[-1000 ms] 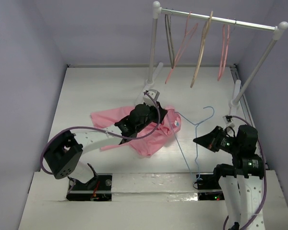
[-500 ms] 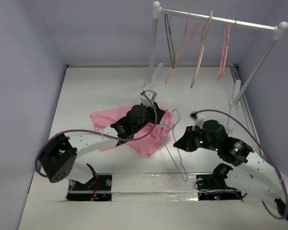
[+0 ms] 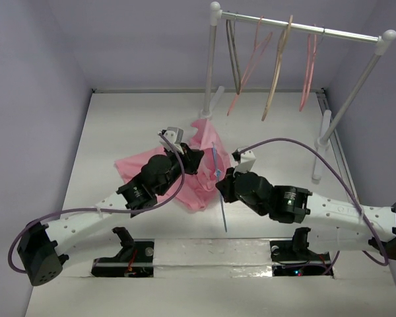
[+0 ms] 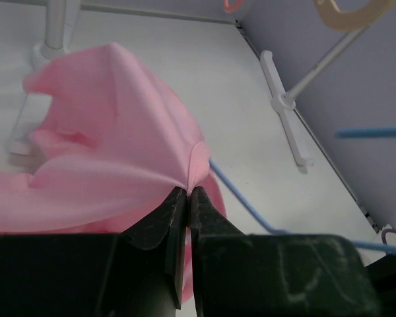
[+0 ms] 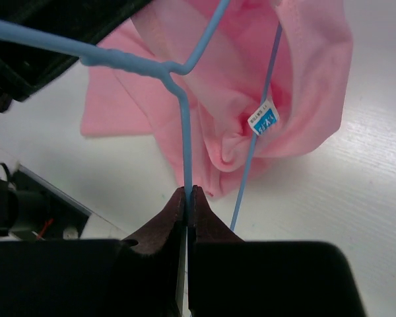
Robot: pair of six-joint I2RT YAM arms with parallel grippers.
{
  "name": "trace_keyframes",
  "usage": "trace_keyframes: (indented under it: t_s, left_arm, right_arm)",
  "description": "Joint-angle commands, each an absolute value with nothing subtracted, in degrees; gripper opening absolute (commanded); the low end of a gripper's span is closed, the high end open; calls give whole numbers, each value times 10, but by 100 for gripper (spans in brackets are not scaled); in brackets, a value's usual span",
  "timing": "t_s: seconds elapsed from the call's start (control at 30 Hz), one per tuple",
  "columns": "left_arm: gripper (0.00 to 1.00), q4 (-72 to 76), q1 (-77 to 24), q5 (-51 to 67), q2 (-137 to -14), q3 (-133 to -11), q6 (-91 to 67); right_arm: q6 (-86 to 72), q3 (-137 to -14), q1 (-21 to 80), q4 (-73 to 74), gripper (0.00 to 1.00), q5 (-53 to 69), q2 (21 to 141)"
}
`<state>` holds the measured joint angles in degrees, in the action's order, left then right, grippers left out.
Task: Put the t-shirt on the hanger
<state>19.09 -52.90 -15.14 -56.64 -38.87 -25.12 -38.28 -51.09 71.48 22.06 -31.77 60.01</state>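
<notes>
The light-pink t-shirt (image 3: 198, 173) is bunched mid-table, one part lifted. My left gripper (image 3: 188, 158) is shut on a pinch of its fabric; the wrist view shows the jaws closed on a pink fold (image 4: 188, 173). My right gripper (image 3: 219, 188) is shut on the light-blue wire hanger (image 3: 217, 188), which stands steeply against the shirt. In the right wrist view the jaws clamp one blue wire (image 5: 187, 145) and another wire passes by the shirt's neck opening, next to the white-and-blue tag (image 5: 263, 122). The shirt (image 5: 244, 92) fills that view's top.
A white garment rack (image 3: 297, 28) stands at the back right with pink hangers (image 3: 251, 63), a tan wooden hanger (image 3: 277, 66) and a dark one. Its feet (image 3: 322, 142) rest on the table. Purple walls close both sides.
My right arm has swung left and brought the hanger up against the shirt. My left gripper has lifted the shirt's fabric up and to the left, and its arm has stretched out.
</notes>
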Motion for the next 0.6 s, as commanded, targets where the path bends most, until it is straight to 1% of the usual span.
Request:
trace_keyframes:
  t_s: [0.0, 0.1, 0.27, 0.3, 0.43, 0.57]
  left_arm:
    - [0, 178, -532, -175, -551, -381, -259]
    - [0, 179, -532, -165, -545, -377, -265]
    - [0, 180, -532, -128, -540, -383, -264]
    - [0, 180, -532, -117, -533, -383, -264]
    - [0, 174, -532, -83, -510, -384, -262]
    - [0, 159, -532, -53, -482, -381, -268]
  right_arm:
    - [-373, -509, 715, 128, 0, -370, 552]
    - [-363, -497, 715, 110, 0, -347, 539]
    - [-346, -501, 709, 95, 0, -294, 567]
    - [-344, -494, 709, 77, 0, -287, 570]
    - [-330, -466, 655, 9, 0, -207, 569]
    - [-270, -460, 637, -100, 0, -213, 594]
